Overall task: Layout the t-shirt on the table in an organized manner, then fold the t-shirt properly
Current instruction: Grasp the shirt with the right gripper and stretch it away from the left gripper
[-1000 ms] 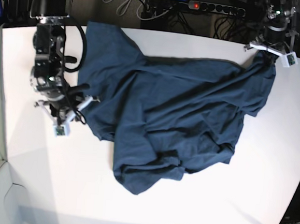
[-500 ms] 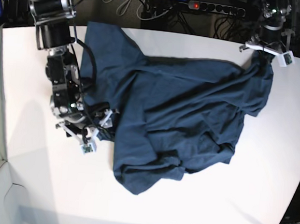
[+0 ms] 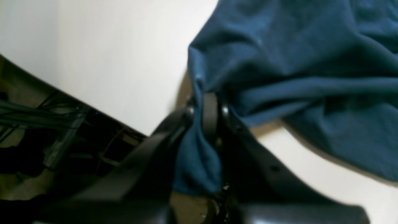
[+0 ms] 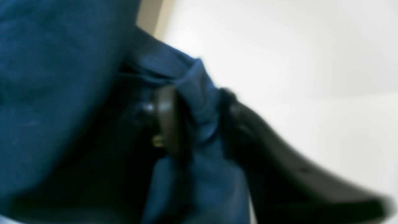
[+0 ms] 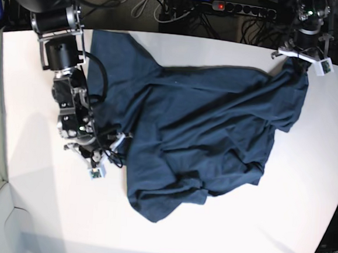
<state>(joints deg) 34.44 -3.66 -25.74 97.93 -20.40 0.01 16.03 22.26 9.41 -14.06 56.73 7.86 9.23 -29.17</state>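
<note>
I have the left gripper pinching and the right gripper closing on the shirt [image 5: 204,129], which lies rumpled across the bench [image 5: 33,209] between them. The left gripper [image 3: 206,109] is closed on a bunched corner of cloth; from it the fabric fans away forward and to its right over the bench, with the bench edge and cables just behind it. The right gripper [image 4: 192,118] is closing on a fold of the hem, the bulk of the shirt rising to its left, bare bench to its right. That view is blurred, so I cannot tell how deep the bite will be.

As I judge it, I am in the spreading step. To do it well I would draw the two grippers apart, lifting only enough to free the creases, and watch the crumpled heap ahead of the right gripper so it unrolls rather than drags.

Compared with a second ago, the right gripper has come down to the shirt's edge and is closing on it, and the sleeve beyond it has shifted outward. The left gripper has barely moved.
</note>
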